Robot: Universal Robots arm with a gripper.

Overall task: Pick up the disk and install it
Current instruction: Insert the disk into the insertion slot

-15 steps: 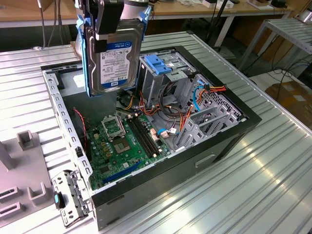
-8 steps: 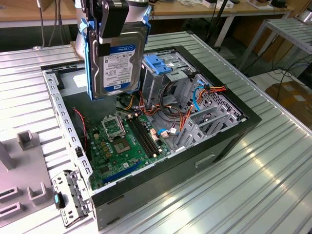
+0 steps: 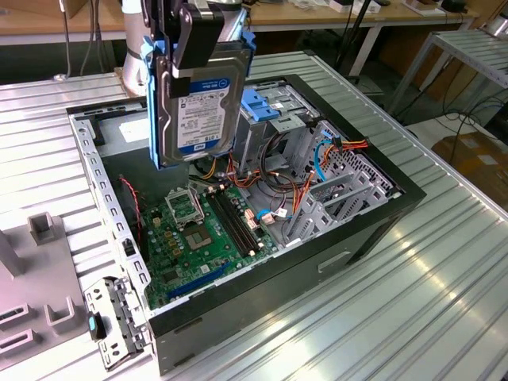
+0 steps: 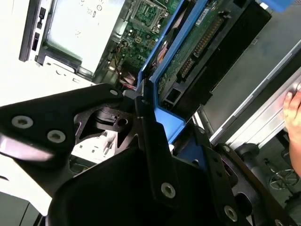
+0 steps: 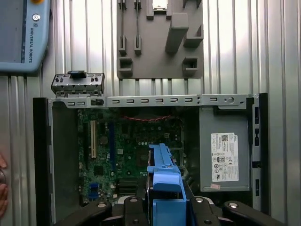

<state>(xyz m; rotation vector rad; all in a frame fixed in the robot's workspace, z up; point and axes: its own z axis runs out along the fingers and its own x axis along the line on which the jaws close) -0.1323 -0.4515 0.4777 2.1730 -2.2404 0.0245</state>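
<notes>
One disk [image 3: 194, 111] is seen held upright over the open computer case [image 3: 401, 198], its upper end pinched between the black fingers [image 3: 193, 40] of the robot's hand [image 3: 202, 57]. The disk is clear of the case, its white-and-blue label turned to the exterior view and blue carrier frame running down both long edges. The top of the hand and the arm above it are cut off by that picture's edge, and the disk's upper edge is covered by the front finger.

In the second wrist view the label side is hidden. The disk [image 4: 207, 42] is shown from its other face, with a green circuit board and a row of connectors, and the hand [image 4: 150, 113] is clamped on the blue frame. In the first wrist view the disk [image 5: 164, 179] is seen end-on as a blue strip, and part of the motherboard [image 5: 122, 150] is masked by it.

One case lies on the ribbed metal table [image 3: 444, 294]. Inside it are one motherboard, one grey power supply [image 5: 225, 150], and one metal drive cage [image 3: 282, 127] topped by a blue latch [image 3: 260, 101]. The power supply is partly covered by the disk in the exterior view. One grey fixture plate [image 5: 160, 42] lies beside the case. One pendant [image 5: 21, 35] is cropped at a corner, and a person's fingers [image 4: 292, 106] are cut by the frame's edge.
</notes>
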